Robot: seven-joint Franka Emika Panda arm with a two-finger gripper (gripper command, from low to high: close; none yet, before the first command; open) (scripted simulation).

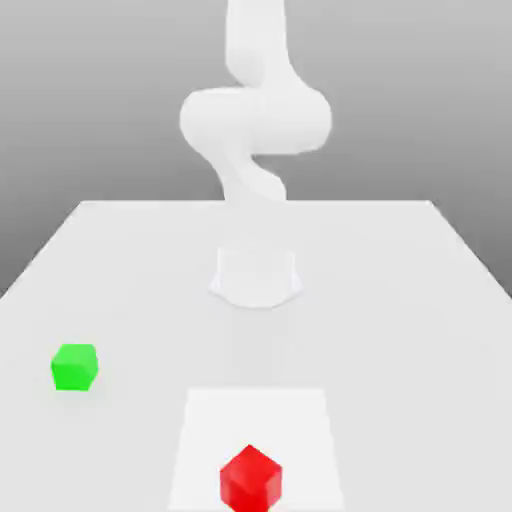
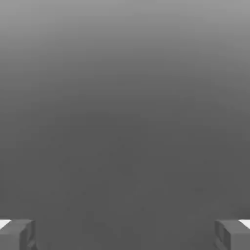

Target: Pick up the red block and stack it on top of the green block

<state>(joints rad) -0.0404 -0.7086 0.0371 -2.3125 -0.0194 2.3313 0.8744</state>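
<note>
My hand (image 2: 125,234) is spread wide with nothing between its fingers (image 2: 17,233). On the table (image 1: 400,300), the red block (image 1: 250,478) sits at the bottom centre of the exterior view, the green block (image 1: 75,367) at lower left, well apart.

The arm (image 1: 254,115) is plain matte white, built of smooth rounded, bulbous segments, with no visible markings, cables or screws. The end effector (image 2: 125,234) has two blocky grey fingertips (image 2: 17,234), each with a white patch at its outer edge.
</note>
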